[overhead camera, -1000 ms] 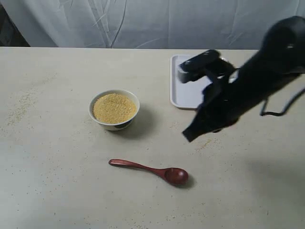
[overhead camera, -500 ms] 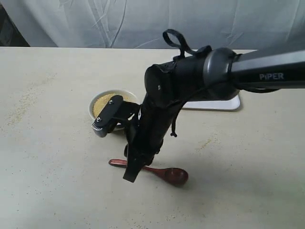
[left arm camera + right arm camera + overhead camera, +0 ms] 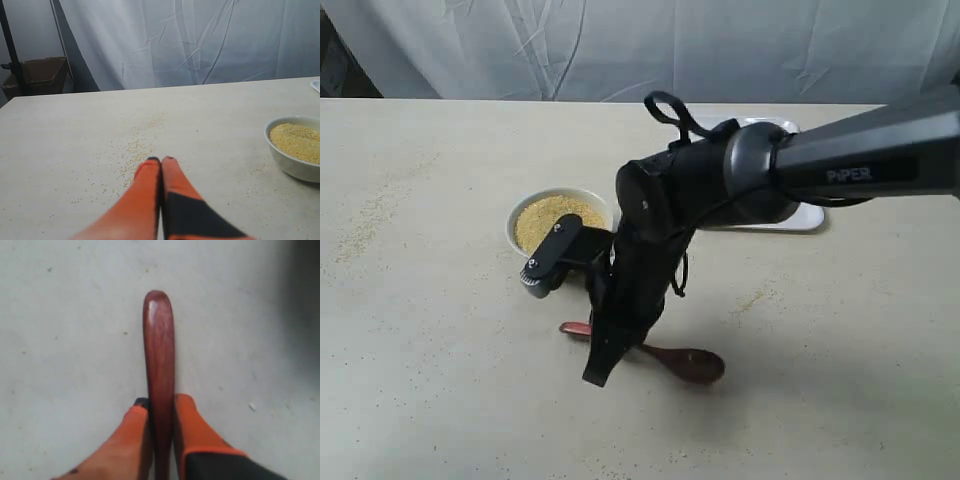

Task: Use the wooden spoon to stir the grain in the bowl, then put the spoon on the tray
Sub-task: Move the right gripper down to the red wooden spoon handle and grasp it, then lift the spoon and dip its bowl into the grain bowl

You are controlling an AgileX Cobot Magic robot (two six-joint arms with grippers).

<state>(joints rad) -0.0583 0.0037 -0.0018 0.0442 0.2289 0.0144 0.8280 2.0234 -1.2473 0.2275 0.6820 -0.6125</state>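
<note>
One bowl [image 3: 512,230] filled with grain [image 3: 556,213], right gripper [image 3: 161,401] clamped on wooden spoon [image 3: 159,340]

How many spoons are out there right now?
1. The wooden spoon is on the camera side of the bowl, its handle gripped by the right tool. The right arm may hide others.

The small white bowl [image 3: 560,190] stands upright, heaped level with golden grain [image 3: 552,215]. At its 5 o'clock is the dark reddish wooden spoon [image 3: 692,363], scoop toward 4 o'clock, its handle pinched by the right gripper [image 3: 160,402]. The white tray [image 3: 805,217] lies flat at the bowl's 2 o'clock.
</note>
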